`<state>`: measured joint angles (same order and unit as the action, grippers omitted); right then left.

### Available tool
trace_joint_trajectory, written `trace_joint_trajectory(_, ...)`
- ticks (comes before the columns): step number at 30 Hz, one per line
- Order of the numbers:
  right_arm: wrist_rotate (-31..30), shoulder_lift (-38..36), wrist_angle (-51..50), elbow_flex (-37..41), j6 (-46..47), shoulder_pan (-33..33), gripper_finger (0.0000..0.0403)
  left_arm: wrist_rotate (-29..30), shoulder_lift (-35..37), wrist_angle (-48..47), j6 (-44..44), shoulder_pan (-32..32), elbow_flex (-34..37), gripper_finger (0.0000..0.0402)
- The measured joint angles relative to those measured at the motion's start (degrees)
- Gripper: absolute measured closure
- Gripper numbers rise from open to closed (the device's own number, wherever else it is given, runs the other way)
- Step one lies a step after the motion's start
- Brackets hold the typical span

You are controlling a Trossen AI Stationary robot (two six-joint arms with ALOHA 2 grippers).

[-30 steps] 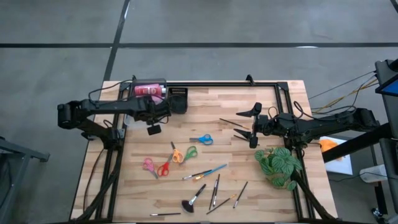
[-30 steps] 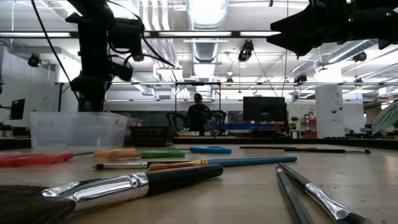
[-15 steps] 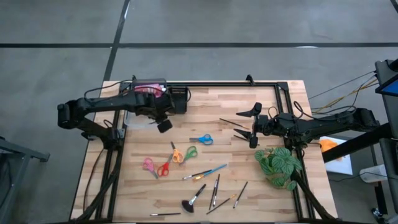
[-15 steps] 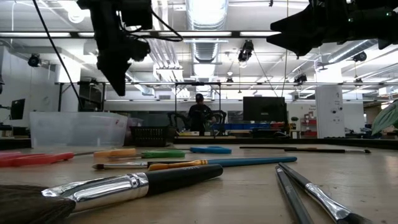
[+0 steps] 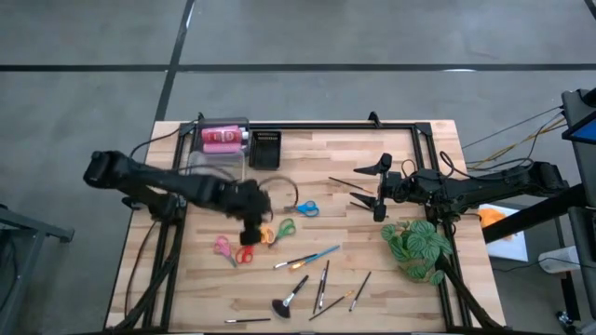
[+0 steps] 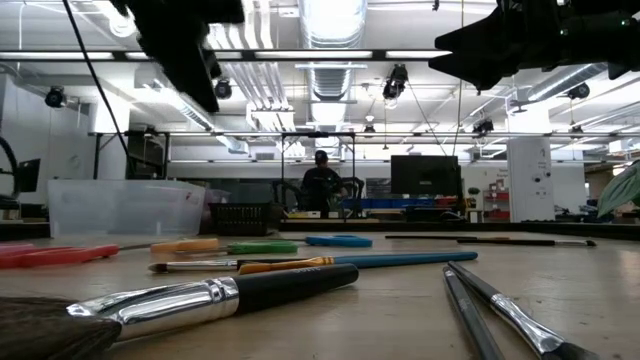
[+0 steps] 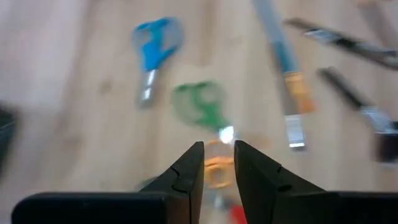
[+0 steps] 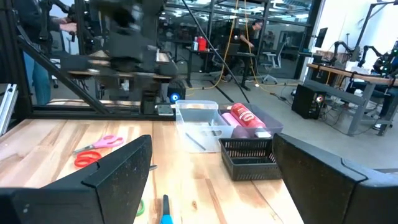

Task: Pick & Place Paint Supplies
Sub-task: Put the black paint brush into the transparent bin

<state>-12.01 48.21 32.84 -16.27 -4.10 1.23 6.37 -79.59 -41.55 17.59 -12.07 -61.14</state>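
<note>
From above I read the wooden table [image 5: 372, 158] as a sorting job half done: the clear tub [image 5: 216, 160] at the far left corner already holds the two pink paint bottles [image 5: 222, 138], with the black tray [image 5: 266, 149] just beside it, presumably so drop-offs stay within my left arm's reach. The green plant [image 5: 417, 247] sits at the right edge, out of the job. My left arm stretches out over the loose tools, and the left gripper [image 5: 251, 227] hangs directly above the cluster of small scissors; in its wrist view the fingers stand close together with only a slim gap, nothing pinched between them, lined up over the orange scissors [image 7: 217, 167], with the green scissors [image 7: 200, 106] and blue scissors [image 7: 152, 53] beyond. I judge the narrow setting suits such a thin target. The red and pink scissors [image 5: 233, 249] lie nearest the table's left side. The right gripper [image 5: 380, 191] waits near the middle right with its fingers spread wide, empty, near two dark brushes [image 5: 346, 183]. The blue-handled brush [image 5: 312, 257] and the remaining thin brushes [image 5: 321, 288] lie fanned along the near edge, still to be collected.
</note>
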Motion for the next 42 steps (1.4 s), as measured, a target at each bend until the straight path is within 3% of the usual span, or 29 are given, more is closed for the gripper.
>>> trace_joint_trajectory(5,0.0,0.0,0.0,0.0,0.0,0.0,0.0072,1.9,-0.3,3.8,1.3,-10.1,0.0,0.031)
trace_joint_trajectory(10,0.0,0.0,0.0,0.0,0.0,0.0,0.0072,6.0,-0.8,3.6,10.2,-16.6,0.1,0.031)
trace_joint_trajectory(21,0.0,0.0,0.0,0.0,0.0,0.0,0.0072,6.2,-7.8,3.3,24.9,-23.2,0.0,0.031)
trace_joint_trajectory(34,0.0,0.0,0.0,0.0,0.0,0.0,0.0072,1.1,-14.3,8.9,37.8,-29.7,0.0,0.031)
trace_joint_trajectory(42,0.0,0.0,0.0,0.0,0.0,0.0,0.0072,9.8,-14.4,14.9,39.4,-37.2,0.0,0.031)
